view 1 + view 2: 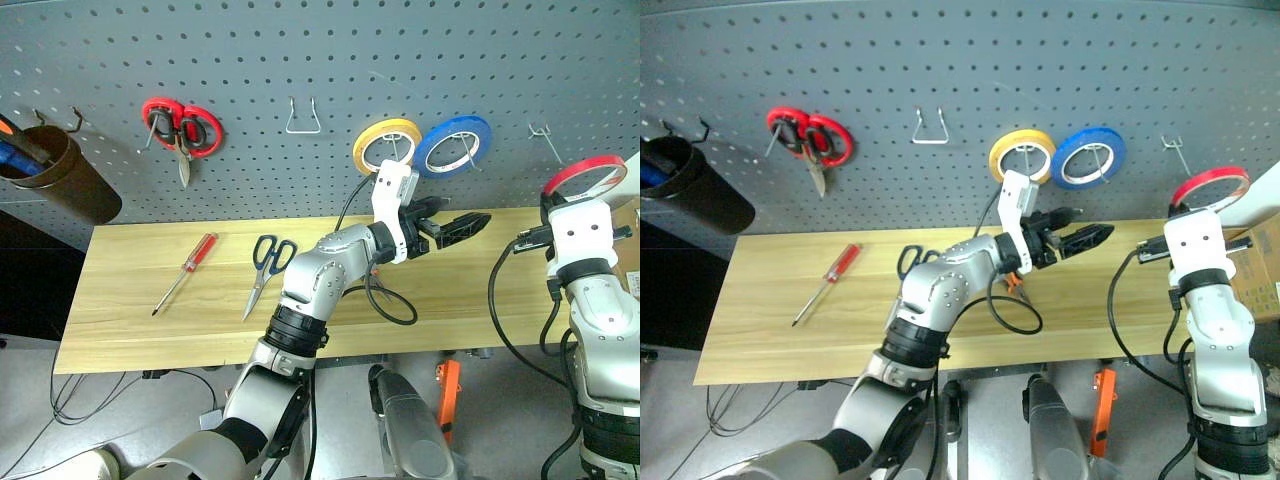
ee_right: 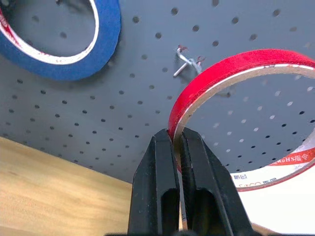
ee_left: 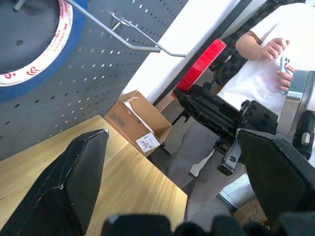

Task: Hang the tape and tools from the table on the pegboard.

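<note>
Dark grey pegboard point(image 1: 300, 60) across the back, light yellowish wood table point(image 1: 130, 330) below it. Far left, a dark brown cup point(image 1: 55, 170) hung on a hook. Next, scissors with red loops point(image 1: 182, 128) on a peg, blades down. On the table beneath: slim screwdriver with a clear red handle point(image 1: 186, 269), lying slanted, tip toward the near edge; just beside it, apart, scissors with dark blue finger loops point(image 1: 265, 268), loops toward the board, blades toward the near edge. Above these, a bare metal wire hook point(image 1: 302, 118). Further along, yellow tape roll point(image 1: 386, 143) and blue tape roll point(image 1: 452, 144) side by side on pegs, rims touching or nearly so.

In front of those rolls, left gripper point(image 1: 455, 226) held over the table, pointing right, black fingers point(image 3: 74, 187) spread wide apart with nothing between them. Black cable point(image 1: 390, 300) looped on the table below that arm. Small bit of orange at the table just under the forearm point(image 1: 1012, 283); too hidden to name.

Then another wire hook point(image 1: 545, 135) on the board. Far right, right gripper point(image 2: 178, 142) raised near the board, fingers point(image 2: 157, 177) clamped tight on the rim of the red tape ring point(image 2: 231, 66), ring held up in the air near that hook point(image 2: 186, 60), not on it. Beyond the table's right end, in the left wrist view, a cardboard box point(image 3: 138, 123) and a person in a white top point(image 3: 266, 64).
</note>
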### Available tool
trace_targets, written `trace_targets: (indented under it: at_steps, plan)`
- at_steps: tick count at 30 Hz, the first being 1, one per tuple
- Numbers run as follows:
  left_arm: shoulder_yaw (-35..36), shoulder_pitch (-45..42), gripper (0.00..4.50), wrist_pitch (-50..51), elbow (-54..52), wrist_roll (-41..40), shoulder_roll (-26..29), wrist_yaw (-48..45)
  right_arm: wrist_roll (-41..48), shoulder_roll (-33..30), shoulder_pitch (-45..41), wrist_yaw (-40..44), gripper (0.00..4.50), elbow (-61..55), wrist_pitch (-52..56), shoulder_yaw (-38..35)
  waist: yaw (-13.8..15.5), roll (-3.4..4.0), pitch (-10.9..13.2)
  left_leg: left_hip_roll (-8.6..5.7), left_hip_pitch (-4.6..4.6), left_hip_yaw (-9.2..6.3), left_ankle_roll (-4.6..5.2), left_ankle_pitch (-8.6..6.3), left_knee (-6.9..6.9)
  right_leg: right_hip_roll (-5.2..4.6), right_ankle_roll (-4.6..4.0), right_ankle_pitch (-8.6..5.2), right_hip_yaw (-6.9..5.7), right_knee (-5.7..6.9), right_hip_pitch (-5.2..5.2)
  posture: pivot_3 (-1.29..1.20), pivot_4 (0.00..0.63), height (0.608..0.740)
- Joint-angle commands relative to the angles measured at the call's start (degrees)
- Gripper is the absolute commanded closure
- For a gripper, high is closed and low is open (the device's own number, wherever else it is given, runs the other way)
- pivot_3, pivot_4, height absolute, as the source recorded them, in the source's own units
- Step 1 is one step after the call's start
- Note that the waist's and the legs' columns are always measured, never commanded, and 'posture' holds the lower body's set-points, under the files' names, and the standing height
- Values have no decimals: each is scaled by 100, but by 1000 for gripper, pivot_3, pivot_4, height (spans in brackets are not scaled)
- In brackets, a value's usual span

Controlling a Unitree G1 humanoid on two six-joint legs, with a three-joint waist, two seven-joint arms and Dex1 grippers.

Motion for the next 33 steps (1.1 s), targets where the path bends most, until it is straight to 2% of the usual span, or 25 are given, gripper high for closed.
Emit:
trace_targets:
  at_steps: [1,12,24,27,33]
  plan:
    - [-53,-226,0,-19,-142,-114,-359,-52,-4,-82,-139,17,4477,-1,-123,-23,-6,0,0,0,0,1,0,0,0,0,0,0,1,1,0,-166,335,740]
    - [-64,-139,0,48,-232,-119,-330,12,137,-279,-691,291,4477,1135,-803,145,-2,0,0,0,1,3,1,1,2,0,-1,1,3,4,0,-156,340,740]
    - [-51,-161,0,46,-208,-97,-367,55,299,-405,-1809,779,4477,3226,-1801,569,0,0,0,-3,14,24,3,1,12,-1,-6,5,30,23,0,-141,340,740]
    - [-54,-146,0,49,-219,-96,-365,69,363,-406,-1832,833,3813,3323,-1847,569,5,0,0,-2,14,23,2,1,12,0,-6,5,30,23,0,-137,341,740]
    - [-54,-112,0,57,-266,-101,-354,92,404,-322,-1362,810,1853,2851,-1573,516,19,0,0,-3,15,27,3,1,12,0,-6,5,35,23,0,-132,336,740]
